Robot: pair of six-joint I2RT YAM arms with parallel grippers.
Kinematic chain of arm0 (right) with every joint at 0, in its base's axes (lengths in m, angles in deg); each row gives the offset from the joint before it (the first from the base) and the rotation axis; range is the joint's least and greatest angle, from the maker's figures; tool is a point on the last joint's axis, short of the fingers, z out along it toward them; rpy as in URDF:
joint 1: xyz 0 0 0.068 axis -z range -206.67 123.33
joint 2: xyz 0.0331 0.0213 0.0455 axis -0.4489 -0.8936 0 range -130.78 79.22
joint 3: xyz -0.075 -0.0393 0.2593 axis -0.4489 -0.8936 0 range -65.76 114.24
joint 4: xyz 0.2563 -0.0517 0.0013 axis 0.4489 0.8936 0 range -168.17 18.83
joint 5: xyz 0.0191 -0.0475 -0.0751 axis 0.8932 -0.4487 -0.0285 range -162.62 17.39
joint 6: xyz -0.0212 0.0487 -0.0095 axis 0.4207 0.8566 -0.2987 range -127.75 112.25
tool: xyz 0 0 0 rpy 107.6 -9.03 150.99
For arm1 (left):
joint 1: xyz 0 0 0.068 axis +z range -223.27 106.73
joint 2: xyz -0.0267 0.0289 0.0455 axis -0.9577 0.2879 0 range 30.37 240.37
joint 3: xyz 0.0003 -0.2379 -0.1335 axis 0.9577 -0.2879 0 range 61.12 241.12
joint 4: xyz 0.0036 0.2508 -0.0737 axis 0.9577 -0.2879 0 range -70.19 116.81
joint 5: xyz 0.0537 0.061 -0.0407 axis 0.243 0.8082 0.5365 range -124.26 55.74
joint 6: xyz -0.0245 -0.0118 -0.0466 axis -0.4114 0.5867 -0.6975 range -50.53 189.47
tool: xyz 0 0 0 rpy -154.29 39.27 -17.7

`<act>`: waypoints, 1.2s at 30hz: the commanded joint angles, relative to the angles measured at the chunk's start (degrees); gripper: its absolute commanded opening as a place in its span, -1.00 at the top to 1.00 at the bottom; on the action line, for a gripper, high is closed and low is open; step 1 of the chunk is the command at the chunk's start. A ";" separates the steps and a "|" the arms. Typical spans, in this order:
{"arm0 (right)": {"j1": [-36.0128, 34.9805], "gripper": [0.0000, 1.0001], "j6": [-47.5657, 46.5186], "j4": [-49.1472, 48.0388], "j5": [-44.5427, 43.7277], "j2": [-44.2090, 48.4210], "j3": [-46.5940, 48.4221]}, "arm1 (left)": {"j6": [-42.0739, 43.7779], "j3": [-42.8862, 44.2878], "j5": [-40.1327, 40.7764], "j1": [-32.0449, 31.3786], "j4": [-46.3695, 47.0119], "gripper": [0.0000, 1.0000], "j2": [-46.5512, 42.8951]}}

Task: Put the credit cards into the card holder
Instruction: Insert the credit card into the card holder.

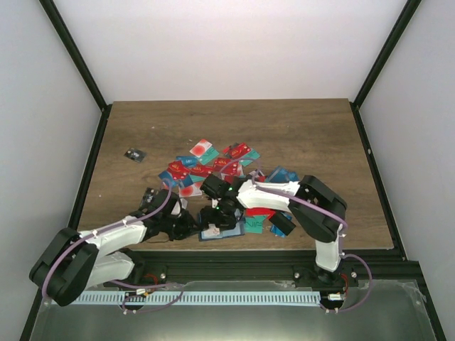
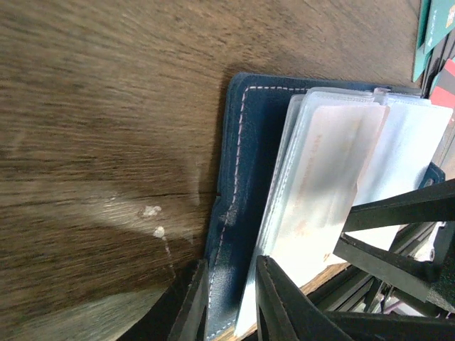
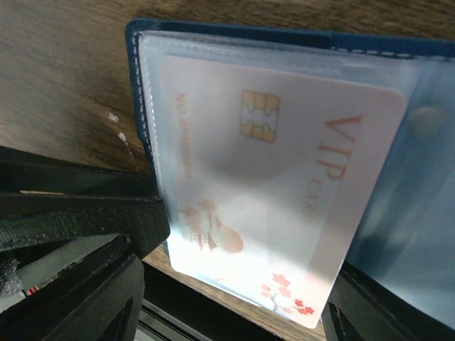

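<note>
**Card holder open at the near edge, left pincer on its cover**

The card holder (image 1: pixel 217 233) lies open in the lower middle of the overhead frame, close to the table's (image 1: pixel 298 128) near edge. In my left wrist feed its navy stitched cover (image 2: pixel 238 177) lies flat on the wood, with clear plastic sleeves fanned over it. A white VIP card (image 3: pixel 284 192) with a gold chip sits in the top sleeve, and its lower corner with red blossoms reaches past the holder's edge.

My left gripper (image 2: pixel 233 264) is clenched on the cover's edge at the bottom of that feed, one finger on each side of the navy flap. My right gripper (image 3: pixel 234 284) stands spread wide. Its fingers are at the lower left and lower right of its feed, flanking the white card's lower end, and I see no grasp on it.

The loose credit cards (image 1: pixel 213 163), red, teal and blue, are heaped just above the holder in the overhead frame. A small black square piece (image 1: pixel 134 154) lies apart at the upper left.
</note>
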 commanded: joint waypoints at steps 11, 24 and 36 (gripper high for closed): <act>-3.39 -0.02 2.91 11.46 2.67 -12.81 14.09 | -3.53 -1.99 4.40 -1.48 0.42 0.59 0.42; -1.73 -0.50 -3.18 13.91 -0.50 -5.19 12.29 | 0.20 1.85 9.81 -1.59 -11.92 0.59 -4.17; 0.92 -0.75 -6.48 15.37 -2.83 6.72 7.81 | 3.32 8.22 14.30 -1.59 -23.74 0.57 -8.59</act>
